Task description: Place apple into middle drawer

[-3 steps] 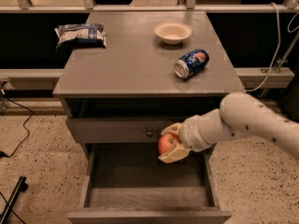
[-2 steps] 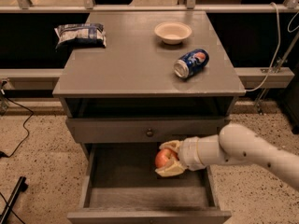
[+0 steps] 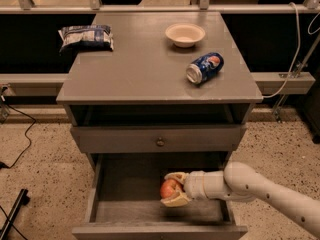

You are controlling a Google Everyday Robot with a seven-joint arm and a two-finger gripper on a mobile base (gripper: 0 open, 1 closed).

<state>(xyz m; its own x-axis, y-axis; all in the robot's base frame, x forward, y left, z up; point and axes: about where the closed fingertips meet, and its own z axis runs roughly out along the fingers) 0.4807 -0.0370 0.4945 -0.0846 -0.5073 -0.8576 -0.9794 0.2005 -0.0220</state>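
Camera view: in-drawer (image 3: 125, 210) hand (image 3: 173, 189) around apple (image 3: 168, 187)

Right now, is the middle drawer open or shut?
Open: the middle drawer is pulled out, floor showing; the end effector holds the apple above that floor.

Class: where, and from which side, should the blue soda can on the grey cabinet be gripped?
Grip the blue soda can at its round middle from above, closing across its long axis, since it lies on its side. The gripper is low in the open grey wooden drawer, holding the round red-orange apple.
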